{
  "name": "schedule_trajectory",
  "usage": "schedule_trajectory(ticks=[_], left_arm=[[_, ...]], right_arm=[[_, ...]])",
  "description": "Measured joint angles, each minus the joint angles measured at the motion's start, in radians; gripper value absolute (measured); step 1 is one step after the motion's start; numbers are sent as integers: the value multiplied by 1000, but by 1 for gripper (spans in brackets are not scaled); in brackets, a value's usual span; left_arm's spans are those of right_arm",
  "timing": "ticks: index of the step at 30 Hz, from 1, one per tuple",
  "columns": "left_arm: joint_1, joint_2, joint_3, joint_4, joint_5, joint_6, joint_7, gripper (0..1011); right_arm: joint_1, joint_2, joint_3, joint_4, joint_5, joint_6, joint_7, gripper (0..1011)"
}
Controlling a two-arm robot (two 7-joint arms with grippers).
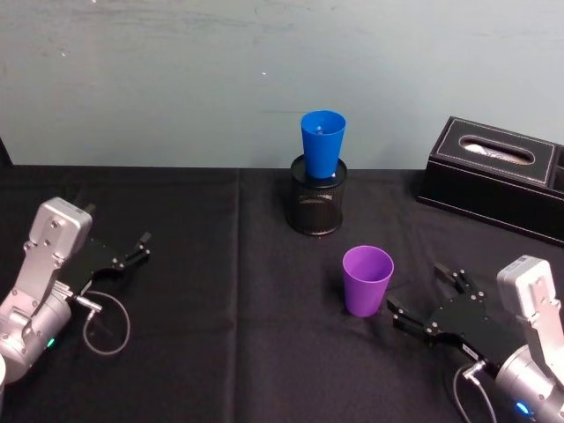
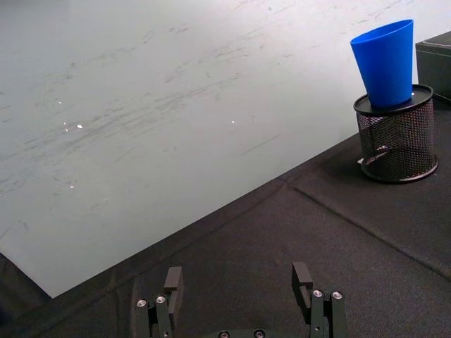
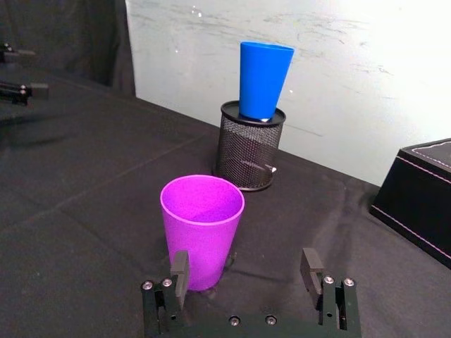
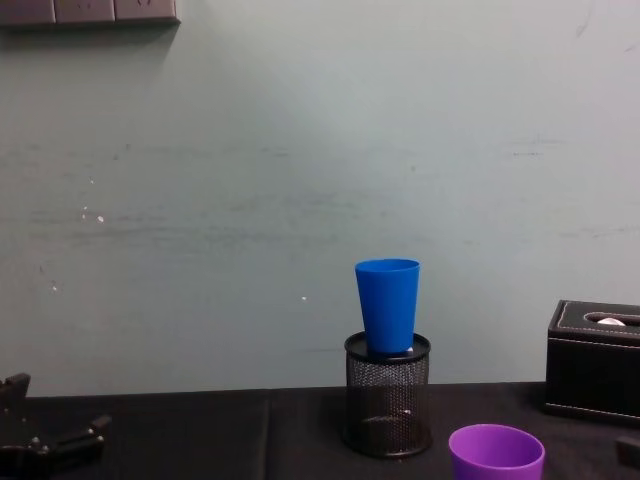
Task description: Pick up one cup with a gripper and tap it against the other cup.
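Now purple cup (image 3: 202, 229) upright just ahead of right pincer (image 3: 244, 263), spread apart; left pincer (image 2: 237, 271) likewise spread, well away.

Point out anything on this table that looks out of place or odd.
The bright blue plastic tumbler sits perched on top of the black mesh pen holder, while the purple plastic tumbler stands on the black cloth. Nothing is spilled.

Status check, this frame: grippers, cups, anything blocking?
Right gripper open, low beside purple cup, not gripping. Left gripper open, idle at left. Blue cup stands on mesh holder. Nothing between cups.
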Motion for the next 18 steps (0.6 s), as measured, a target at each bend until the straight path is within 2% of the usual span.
schedule_trajectory(ticks=[8, 18], left_arm=[[0, 0, 0, 0, 0, 0, 0, 1012], [0, 0, 0, 0, 0, 0, 0, 1011]], right_arm=[[15, -35, 6, 21, 3, -4, 25, 1003], [29, -70, 7, 42, -16, -5, 57, 1003]])
